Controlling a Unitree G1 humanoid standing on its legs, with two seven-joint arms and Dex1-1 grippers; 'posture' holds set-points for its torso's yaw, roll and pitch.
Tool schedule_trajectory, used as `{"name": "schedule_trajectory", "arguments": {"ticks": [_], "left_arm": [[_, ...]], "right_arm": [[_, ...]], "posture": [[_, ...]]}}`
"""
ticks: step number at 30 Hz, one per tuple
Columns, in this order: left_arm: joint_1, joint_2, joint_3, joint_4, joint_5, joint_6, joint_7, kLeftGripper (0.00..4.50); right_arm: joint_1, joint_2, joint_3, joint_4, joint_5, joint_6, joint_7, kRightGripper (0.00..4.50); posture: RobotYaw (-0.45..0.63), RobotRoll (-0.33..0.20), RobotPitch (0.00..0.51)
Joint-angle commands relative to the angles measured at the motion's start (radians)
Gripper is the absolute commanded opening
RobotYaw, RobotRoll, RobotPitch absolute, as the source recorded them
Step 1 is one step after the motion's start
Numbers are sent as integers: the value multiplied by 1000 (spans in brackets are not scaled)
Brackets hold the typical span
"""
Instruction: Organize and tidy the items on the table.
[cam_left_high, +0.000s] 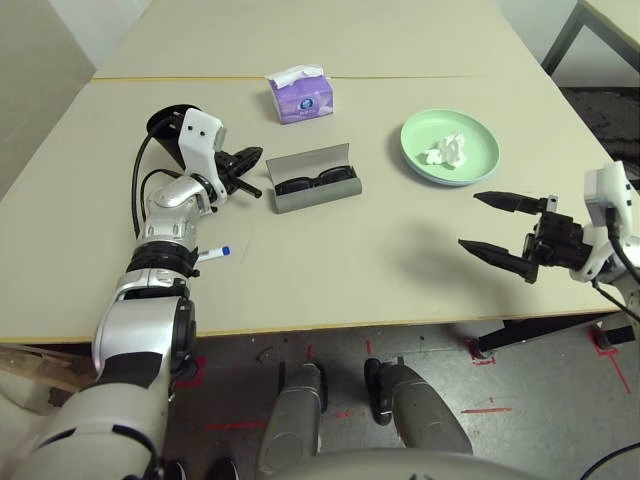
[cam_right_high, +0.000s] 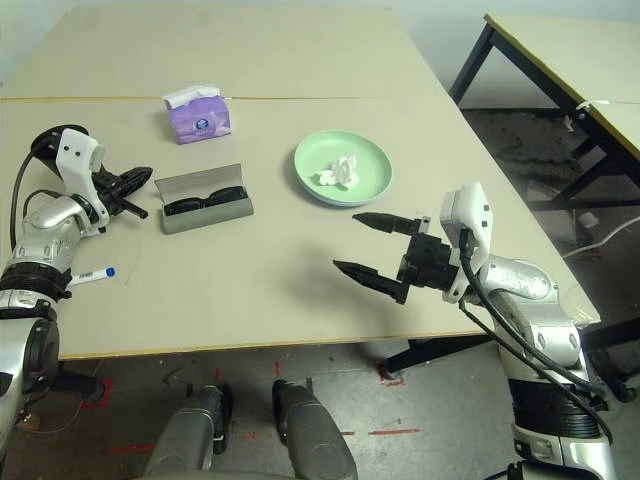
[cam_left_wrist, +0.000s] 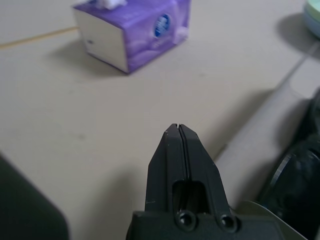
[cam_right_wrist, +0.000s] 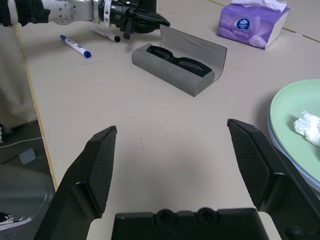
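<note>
L gripper (cam_left_high: 252, 160) has its fingers pressed together, holding nothing, tips just beside the L end of the open grey glasses case (cam_left_high: 312, 181), black sunglasses (cam_left_high: 314, 183) inside. R gripper (cam_left_high: 497, 224) is spread wide & empty, well apart from the case. 2 markers (cam_right_wrist: 76, 46) lie near the L forearm. Purple tissue box (cam_left_high: 300, 95) sits behind the case; crumpled tissue (cam_left_high: 445, 151) on the green plate (cam_left_high: 485, 155).
</note>
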Motion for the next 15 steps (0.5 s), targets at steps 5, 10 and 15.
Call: {"name": "schedule_trajectory", "arguments": {"ticks": [5, 10, 15], "left_arm": [[12, 0, -22, -2, 11, -13, -73, 29], [28, 6, -27, -17, 10, -14, -117, 29], [52, 12, -39, -45, 10, -14, -166, 29]], "right_arm": [[-4, -15, 4, -10, 0, 6, -3, 4500], [-17, -13, 7, 0, -3, 3, -3, 4500], [-21, -10, 9, 4, -4, 2, -3, 4500]], "posture": [[-163, 0, 182], [-161, 0, 181], [-160, 0, 180]]}}
